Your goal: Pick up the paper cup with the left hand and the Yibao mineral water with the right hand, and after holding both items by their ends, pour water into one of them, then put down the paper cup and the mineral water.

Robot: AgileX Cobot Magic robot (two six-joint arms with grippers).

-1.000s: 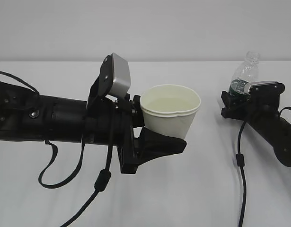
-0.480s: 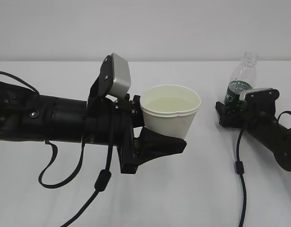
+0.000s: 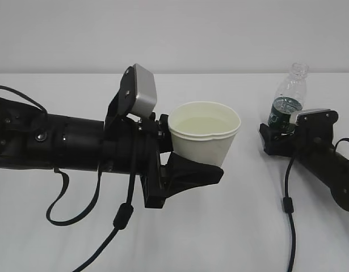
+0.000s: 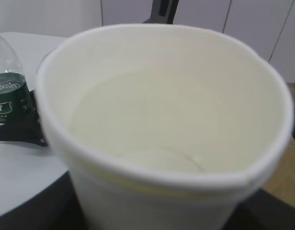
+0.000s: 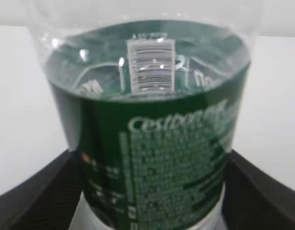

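The paper cup is upright and held above the table, with water in it. My left gripper is shut on its lower body; one black finger shows in front. The cup fills the left wrist view. The Yibao mineral water stands upright at the right, capless, with its green label low between the jaws of my right gripper. In the right wrist view the bottle sits between both black fingers. The bottle also shows at the left of the left wrist view.
The white table runs under both arms. Black cables hang from the left arm onto the table, and another cable hangs from the right arm. A pale wall is behind.
My right gripper has moved a little down and opened, letting go of the bottle. The left gripper and cup have not moved.
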